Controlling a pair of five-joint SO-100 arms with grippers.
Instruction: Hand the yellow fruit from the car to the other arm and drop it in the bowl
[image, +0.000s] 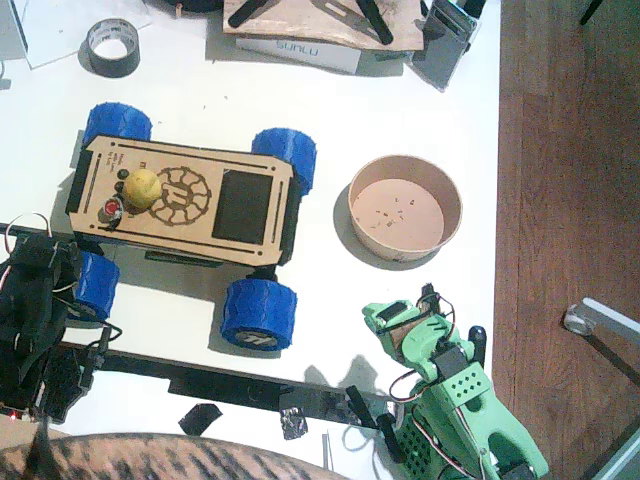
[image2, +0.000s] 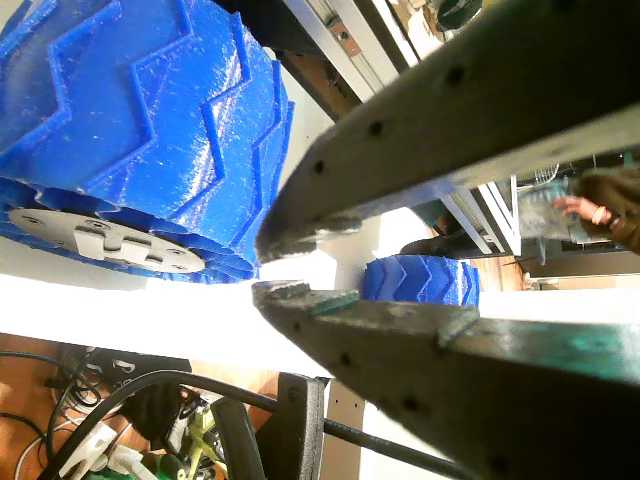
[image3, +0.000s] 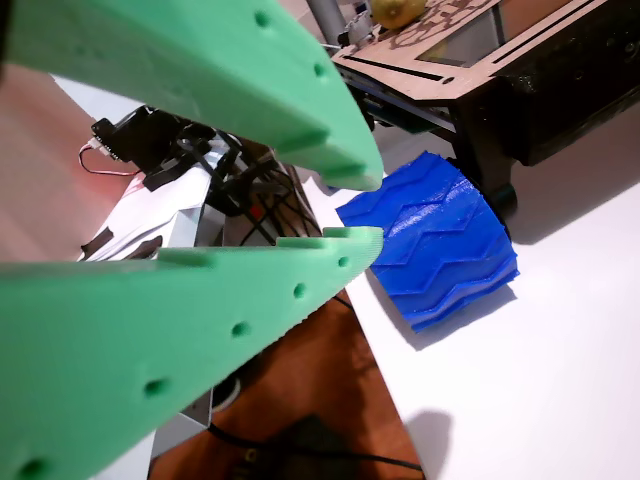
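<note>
Lemon (image: 141, 187) on car (image: 185, 202), unheld.

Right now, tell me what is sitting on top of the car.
On the car deck sits the yellow fruit, beside the red button and at the edge of the engraved gear emblem. A black panel lies further along. What is under the deck is hidden.

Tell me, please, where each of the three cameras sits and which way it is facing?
Fixed view: overhead, looking down on the table, car, bowl; both arms at the bottom edge.
A wrist view: on the black left gripper, low, facing a blue wheel.
Another wrist view: on the green right gripper, low, facing the car.
Shared: the yellow fruit shows overhead and at.
</note>
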